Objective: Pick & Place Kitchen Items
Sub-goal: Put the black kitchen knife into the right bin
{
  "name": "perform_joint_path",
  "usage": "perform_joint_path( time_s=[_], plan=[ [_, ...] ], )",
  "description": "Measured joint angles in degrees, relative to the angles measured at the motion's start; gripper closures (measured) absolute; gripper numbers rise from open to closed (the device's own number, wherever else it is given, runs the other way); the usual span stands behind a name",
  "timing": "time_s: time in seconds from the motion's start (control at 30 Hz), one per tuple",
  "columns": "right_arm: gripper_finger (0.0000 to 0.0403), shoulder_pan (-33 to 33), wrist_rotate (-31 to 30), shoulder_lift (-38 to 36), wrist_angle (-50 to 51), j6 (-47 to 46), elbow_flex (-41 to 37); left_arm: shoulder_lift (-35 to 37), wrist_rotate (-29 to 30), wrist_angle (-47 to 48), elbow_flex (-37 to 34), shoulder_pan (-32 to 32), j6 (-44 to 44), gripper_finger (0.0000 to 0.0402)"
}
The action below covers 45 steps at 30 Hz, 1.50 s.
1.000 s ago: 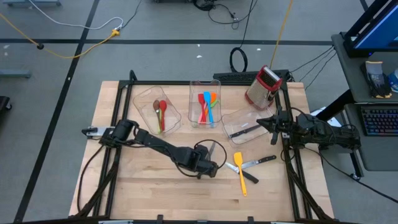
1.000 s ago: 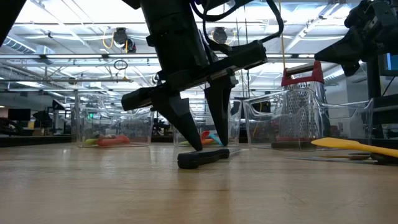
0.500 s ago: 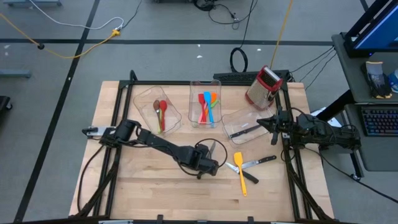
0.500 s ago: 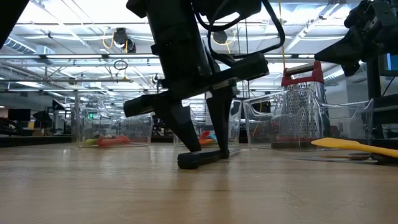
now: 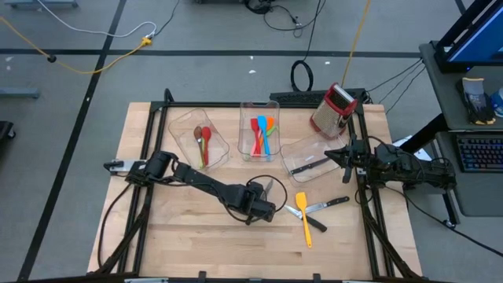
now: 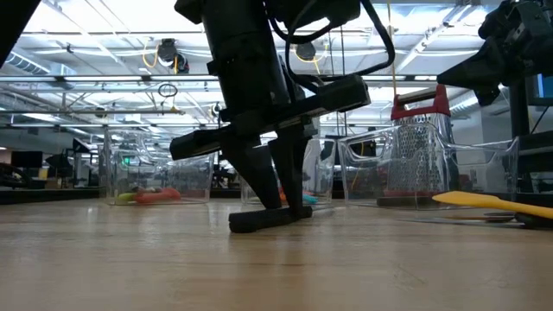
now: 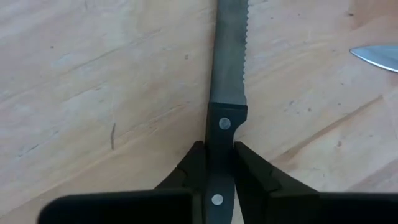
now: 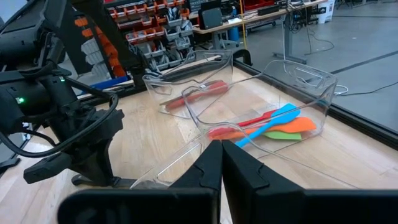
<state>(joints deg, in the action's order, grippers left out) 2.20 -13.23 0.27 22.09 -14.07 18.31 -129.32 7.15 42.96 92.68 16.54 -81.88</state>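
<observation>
Item: serrated black-handled knife (image 7: pixel 227 74), flat on the wooden table (image 5: pixel 189 236), mid-table. I see my left gripper (image 7: pixel 214 163) clamped on its riveted handle. Right gripper (image 8: pixel 222 163), fingers pressed together and empty, waits at the table's right edge beside a clear bin (image 8: pixel 273 106).

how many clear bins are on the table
3: the left bin with spoons, the middle bin with spatulas, and the right bin holding a knife, near the box grater.

A pale wooden table (image 5: pixel 181 236) carries three clear bins (image 5: pixel 258 130), a grater (image 5: pixel 331 110), knives (image 5: pixel 330 204) and a yellow spatula (image 5: pixel 302 216).
</observation>
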Motion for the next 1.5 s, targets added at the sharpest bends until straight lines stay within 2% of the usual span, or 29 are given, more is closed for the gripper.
perform_joint_path(
  time_s=[0.27, 0.6, 0.8, 1.07, 1.17, 1.5],
  plan=[
    [0.0399, 0.00, 0.00, 0.00, 0.02, 0.22, 0.00, 0.78, -0.42, -0.38, -0.17, -1.06, -1.52, 0.0362],
    [0.0399, 0.00, 0.00, 0.00, 0.02, 0.22, 0.00, 5.22, 6.45, 1.30, -0.85, -1.27, -0.32, 0.0362],
    [0.0399, 0.00, 0.00, 0.00, 0.01, 0.22, 0.00, 5.42, 4.51, -1.71, -0.62, -0.99, 0.29, 0.0362],
    [0.0399, 0.01, 0.01, 0.01, 0.00, 0.23, 0.00, 7.17, 0.76, -10.56, -0.52, -0.60, 8.24, 0.0362],
    [0.0399, 0.01, -0.05, 0.00, 0.06, 0.24, 0.02, 9.32, 0.62, -9.79, -0.48, -0.09, 8.82, 0.0362],
    [0.0399, 0.00, -0.15, 0.00, 0.42, 3.10, 0.02, 18.08, 10.68, -10.22, -0.42, -0.31, 10.65, 0.0362]
  ],
)
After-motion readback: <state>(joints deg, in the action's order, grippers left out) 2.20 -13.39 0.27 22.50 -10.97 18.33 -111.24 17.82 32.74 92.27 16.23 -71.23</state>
